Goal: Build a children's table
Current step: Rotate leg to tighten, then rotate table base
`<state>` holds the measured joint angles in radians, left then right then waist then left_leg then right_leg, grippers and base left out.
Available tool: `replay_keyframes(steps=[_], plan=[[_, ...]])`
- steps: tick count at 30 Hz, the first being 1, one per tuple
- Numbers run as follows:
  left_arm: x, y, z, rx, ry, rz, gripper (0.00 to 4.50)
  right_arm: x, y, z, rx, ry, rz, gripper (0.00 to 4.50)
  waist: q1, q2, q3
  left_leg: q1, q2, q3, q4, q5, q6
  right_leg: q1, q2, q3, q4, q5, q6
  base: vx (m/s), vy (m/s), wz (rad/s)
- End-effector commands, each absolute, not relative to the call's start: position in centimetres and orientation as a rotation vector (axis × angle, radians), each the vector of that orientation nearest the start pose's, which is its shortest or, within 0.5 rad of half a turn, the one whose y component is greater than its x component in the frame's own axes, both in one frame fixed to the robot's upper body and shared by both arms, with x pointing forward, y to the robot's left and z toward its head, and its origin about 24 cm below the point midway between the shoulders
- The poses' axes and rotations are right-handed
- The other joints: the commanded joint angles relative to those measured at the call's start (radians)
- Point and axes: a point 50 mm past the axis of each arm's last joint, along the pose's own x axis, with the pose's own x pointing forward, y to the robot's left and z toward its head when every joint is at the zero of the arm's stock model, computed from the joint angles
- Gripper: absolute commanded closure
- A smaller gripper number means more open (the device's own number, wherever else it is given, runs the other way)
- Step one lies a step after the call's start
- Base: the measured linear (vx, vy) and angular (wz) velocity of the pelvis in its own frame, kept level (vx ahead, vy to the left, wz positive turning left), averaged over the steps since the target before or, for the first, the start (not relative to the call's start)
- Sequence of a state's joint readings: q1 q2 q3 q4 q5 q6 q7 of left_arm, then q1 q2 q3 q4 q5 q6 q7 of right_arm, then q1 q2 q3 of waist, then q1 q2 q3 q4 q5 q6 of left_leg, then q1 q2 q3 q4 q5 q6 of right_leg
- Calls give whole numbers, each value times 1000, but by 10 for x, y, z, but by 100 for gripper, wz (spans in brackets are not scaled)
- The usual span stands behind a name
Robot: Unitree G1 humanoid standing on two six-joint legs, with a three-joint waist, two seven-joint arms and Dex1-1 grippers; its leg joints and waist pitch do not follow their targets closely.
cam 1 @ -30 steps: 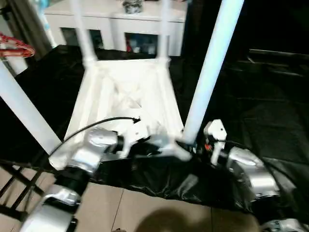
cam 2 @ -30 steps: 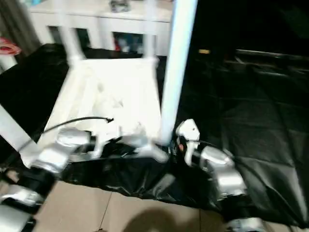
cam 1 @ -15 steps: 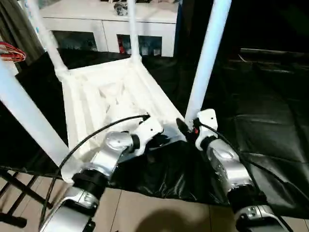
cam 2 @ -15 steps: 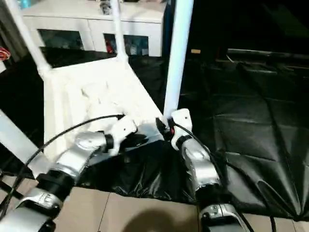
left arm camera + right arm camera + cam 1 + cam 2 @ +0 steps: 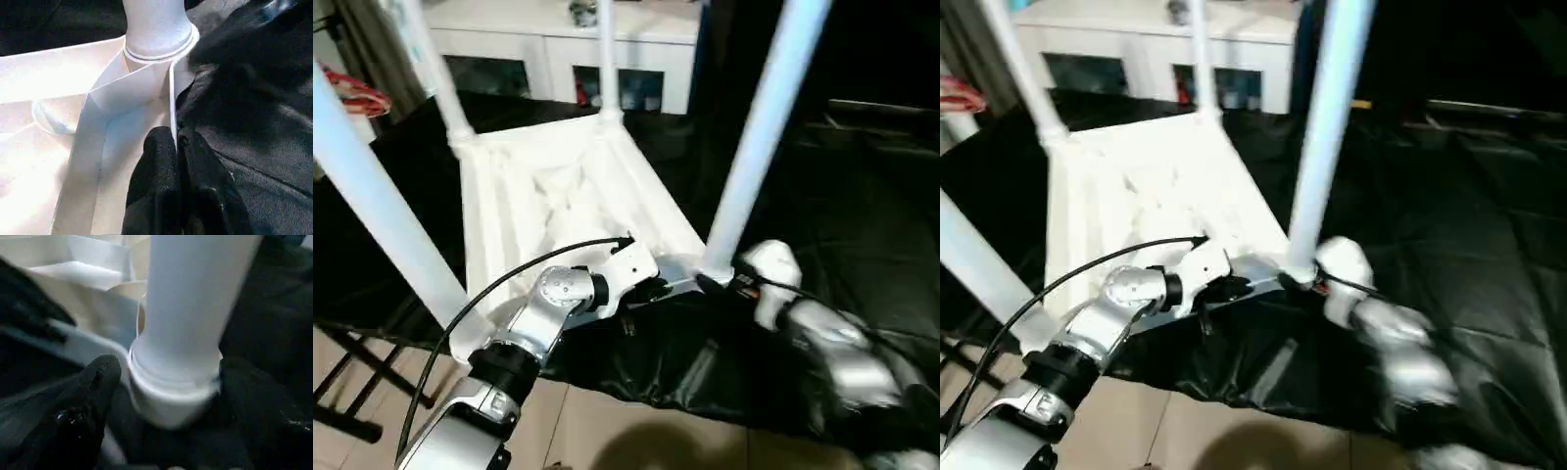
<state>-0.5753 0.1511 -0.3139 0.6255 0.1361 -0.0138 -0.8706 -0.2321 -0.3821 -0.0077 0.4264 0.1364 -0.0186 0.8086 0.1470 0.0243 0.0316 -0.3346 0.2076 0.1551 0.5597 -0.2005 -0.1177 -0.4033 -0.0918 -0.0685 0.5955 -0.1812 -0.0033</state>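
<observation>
- The children's table [image 5: 558,196] sat upside down on the black sheet [image 5: 842,215], mid-left of frame, all four legs up.
- Looked to me like light, stiff, slick plastic; I'd grab the rim or a leg base.
- My left gripper [image 5: 177,147] was pinching the rim's thin edge.
- My right gripper [image 5: 161,391] stood spread around the near-right leg [image 5: 759,137].
- Versus a second earlier, the right fingers had widened and the table sat turned in view.

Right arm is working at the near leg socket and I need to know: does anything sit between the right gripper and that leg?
Nothing visible does. The right gripper stands open around the base of the near leg, where it enters the tabletop's corner socket, with no object between.
</observation>
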Motion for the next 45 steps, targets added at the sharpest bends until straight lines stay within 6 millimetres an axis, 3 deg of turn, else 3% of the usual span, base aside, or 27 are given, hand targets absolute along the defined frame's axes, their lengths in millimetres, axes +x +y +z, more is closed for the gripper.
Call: replay_keyframes(steps=[1, 6, 7, 8, 9, 11, 14, 17, 21, 22, 24, 25, 26, 27, 29, 30, 34, 35, 38, 45], plan=[[319, 67, 46, 461, 203, -1200, 450, 272, -215, 23, -143, 272, 752, 88, -2, -29, -46, -22, 8, 14, -54, -139, 120, 59, -41, 36, -75, -223, -161, 0, 0, 0], [319, 71, 46, 468, 187, -1197, 450, 259, -228, 30, -113, 291, 819, 88, 0, -31, -45, -24, 8, 13, -54, -145, 125, 59, -43, 34, -79, -264, -147, 0, 0, 0], [319, 71, 46, 468, 187, -1197, 450, 258, -228, 30, -113, 291, 820, 88, 0, -35, -44, -25, 7, 12, -54, -145, 126, 60, -42, 33, -79, -280, -138, 0, 0, 0], [319, 72, 48, 440, 183, -1189, 406, 255, -226, 31, -105, 296, 854, 84, -1, -35, -44, -23, 9, 13, -55, -148, 125, 57, -42, 34, -80, -283, -138, 0, 0, 0], [319, 72, 49, 412, 178, -1189, 395, 251, -222, 33, -93, 298, 894, 84, -1, -42, -43, -24, 9, 14, -54, -148, 128, 58, -42, 33, -80, -287, -135, 0, 0, 0], [316, 74, 54, 337, 172, -1185, 395, 247, -209, 36, -66, 284, 963, 84, 2, -42, -42, -28, 11, 12, -54, -140, 131, 61, -45, 35, -77, -275, -141, 0, 0, 0], [313, 75, 58, 301, 151, -1169, 358, 252, -198, 40, -39, 250, 974, 84, -1, -36, -44, -25, 18, 11, -56, -137, 120, 53, -46, 34, -73, -249, -172, 0, 0, 0], [306, 80, 63, 240, 112, -1124, 353, 259, -186, 44, 5, 208, 963, 84, -4, -37, -48, -24, 21, 9, -51, -106, 114, 55, -45, 34, -57, -141, -208, 0, 0, 0], [289, 91, 60, 183, 113, -1055, 314, 270, -173, 48, 35, 170, 930, 84, -4, -32, -54, -28, 17, 11, -38, -23, 140, 55, -40, 35, -39, 9, -243, 0, 0, 0], [280, 96, 58, 164, 122, -1036, 305, 273, -168, 50, 54, 160, 928, 84, -3, -37, -53, -31, 18, 11, -38, -14, 145, 57, -41, 34, -36, 26, -248, 0, 0, 0], [272, 99, 56, 147, 128, -1019, 289, 275, -165, 52, 67, 153, 925, 84, -8, -37, -48, -36, 19, 12, -41, -33, 148, 58, -42, 33, -39, -7, -247, 0, 0, 0], [260, 102, 55, 123, 129, -1006, 275, 279, -160, 52, 77, 153, 926, 84, -7, -37, -48, -27, 20, 16, -40, -52, 142, 52, -40, 35, -43, -43, -242, 0, 0, 0], [255, 103, 56, 104, 129, -1000, 275, 280, -159, 52, 75, 154, 925, 84, -7, -35, -48, -28, 22, 15, -42, -59, 139, 52, -40, 35, -43, -52, -243, 0, 0, 0], [251, 104, 57, 92, 130, -997, 267, 281, -157, 51, 74, 155, 925, 84, -8, -36, -38, -30, 22, 16, -47, -92, 130, 48, -39, 35, -50, -101, -233, 0, 0, 0], [243, 104, 59, 70, 122, -1008, 252, 285, -155, 50, 71, 155, 915, 84, -7, -34, -35, -23, 22, 18, -51, -135, 109, 44, -38, 38, -58, -163, -217, 0, 0, 0], [238, 103, 60, 61, 116, -1016, 243, 288, -154, 50, 61, 154, 897, 84, -7, -39, -29, -24, 22, 18, -54, -163, 98, 42, -39, 39, -62, -203, -208, 0, 0, 0], [220, 105, 67, 6, 101, -1052, 226, 309, -156, 47, 21, 143, 723, 84, -12, -42, -25, -27, 17, 18, -60, -177, 63, 41, -40, 41, -68, -278, -169, 0, 0, 0], [214, 107, 66, 5, 120, -1067, 212, 315, -156, 47, 38, 153, 673, 84, -13, -46, -24, -28, 17, 17, -60, -174, 60, 41, -39, 40, -66, -283, -165, 0, 0, 0], [200, 118, 62, 11, 198, -1114, 189, 328, -156, 46, 47, 164, 569, 84, -16, -41, -23, -25, 15, 17, -62, -172, 54, 37, -35, 41, -65, -286, -158, 0, 0, 0], [178, 155, 64, -2, 361, -1183, 134, 348, -157, 44, 15, 195, 422, 84, -22, -47, -24, -19, 9, 22, -55, -118, 56, 36, -25, 40, -45, -154, -186, 0, 0, 0]])
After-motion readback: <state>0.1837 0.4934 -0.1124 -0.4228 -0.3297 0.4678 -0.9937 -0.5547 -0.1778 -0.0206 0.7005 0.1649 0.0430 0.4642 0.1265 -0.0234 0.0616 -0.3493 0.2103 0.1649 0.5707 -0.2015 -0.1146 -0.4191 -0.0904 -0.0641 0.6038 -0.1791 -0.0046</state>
